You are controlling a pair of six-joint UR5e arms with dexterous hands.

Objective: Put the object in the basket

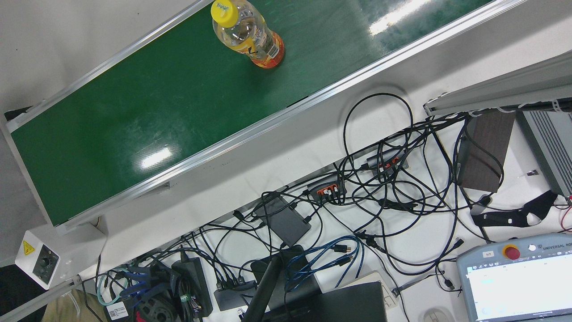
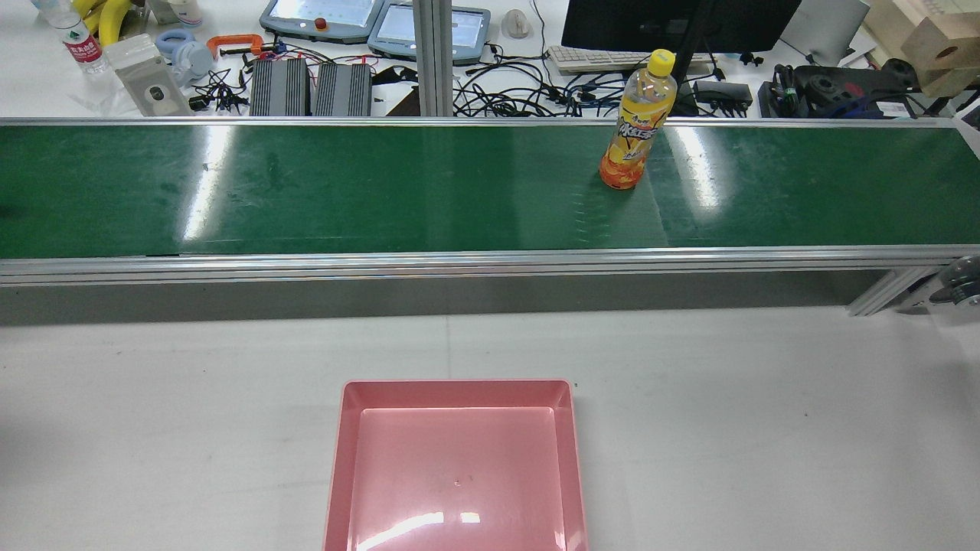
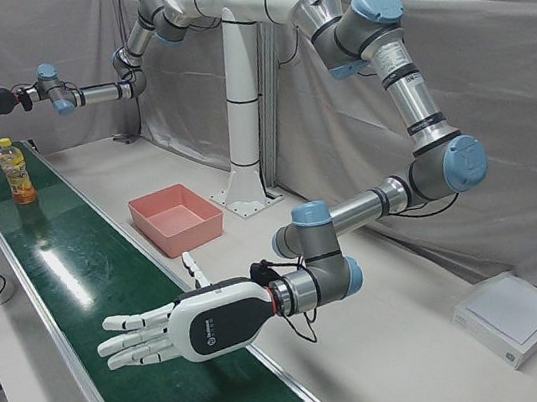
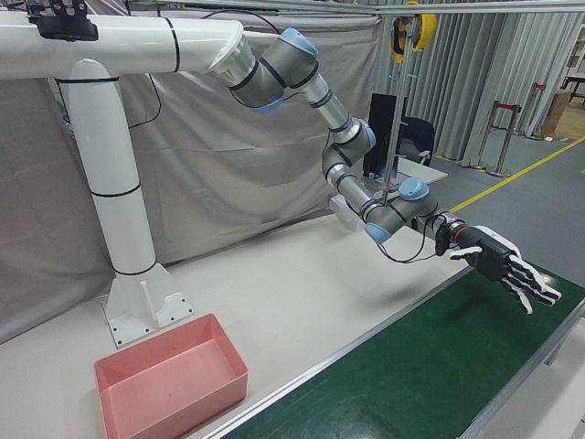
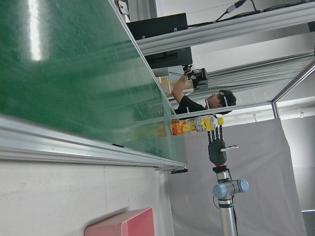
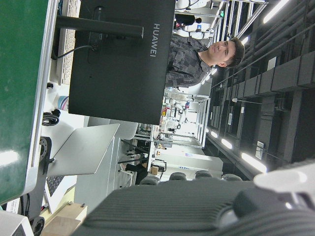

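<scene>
- One long green conveyor belt (image 2: 383, 191) runs across the far side of the station, framed in aluminium rails, with ceiling lights glaring off it
- Two robot arms branch from a single white pedestal (image 3: 240, 114). The left arm (image 3: 404, 90) bends down and back toward the near end of the belt in the left-front view, and the right arm (image 4: 302, 73) reaches out over the other end
- Next is the white table (image 2: 727, 428), lying between the pedestal and the belt
- Beyond the belt a cluttered desk holds tangled black cables (image 1: 393, 188) and teach pendants (image 2: 321, 17)
- A pink basket (image 2: 344, 459) sits on the table in front of the pedestal, a little short of the belt's near rail, with nothing in it
- The left hand (image 3: 182, 330), white-shelled, hangs flat just above the belt, fingers stretched out and spread, holding nothing
- The right hand (image 4: 503, 263), dark with pale fingertips, is held out level above the belt, fingers likewise wide apart and empty
- Smallest is the bottle (image 2: 638, 130), yellow-capped with an orange label. It stands upright on the belt, toward the far rail and on the right arm's half, apart from both hands and well away from the basket. In the left-front view the right hand floats above and beyond it
</scene>
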